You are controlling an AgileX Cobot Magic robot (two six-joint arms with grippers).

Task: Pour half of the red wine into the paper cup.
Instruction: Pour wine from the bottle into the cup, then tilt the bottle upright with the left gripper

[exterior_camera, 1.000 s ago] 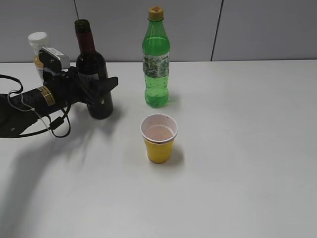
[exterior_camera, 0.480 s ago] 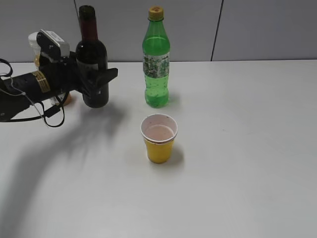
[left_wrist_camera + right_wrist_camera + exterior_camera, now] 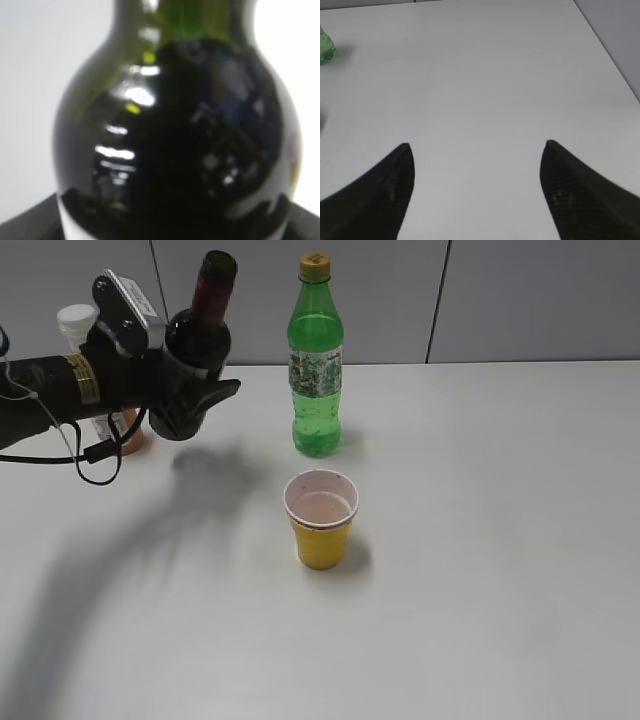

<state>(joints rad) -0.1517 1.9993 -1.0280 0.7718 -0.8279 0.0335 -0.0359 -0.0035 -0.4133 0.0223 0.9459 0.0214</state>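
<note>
My left gripper (image 3: 190,395) is shut on the dark red wine bottle (image 3: 195,345) and holds it in the air at the back left, tilted with its maroon neck leaning right. In the left wrist view the bottle's dark shoulder (image 3: 180,145) fills the frame and hides the jaws. The yellow paper cup (image 3: 321,519) stands upright on the table, in front of and to the right of the bottle, with nothing inside. My right gripper (image 3: 476,147) is open and empty over bare table; it does not show in the exterior view.
A green plastic soda bottle (image 3: 316,360) stands behind the cup; its base shows in the right wrist view (image 3: 325,49). A small orange juice bottle with a white cap (image 3: 78,322) stands behind my left arm. The white table (image 3: 480,540) meets a grey wall behind.
My left gripper has lifted the wine bottle off the table and tilted its neck to the right. The cup and the green bottle have not moved.
</note>
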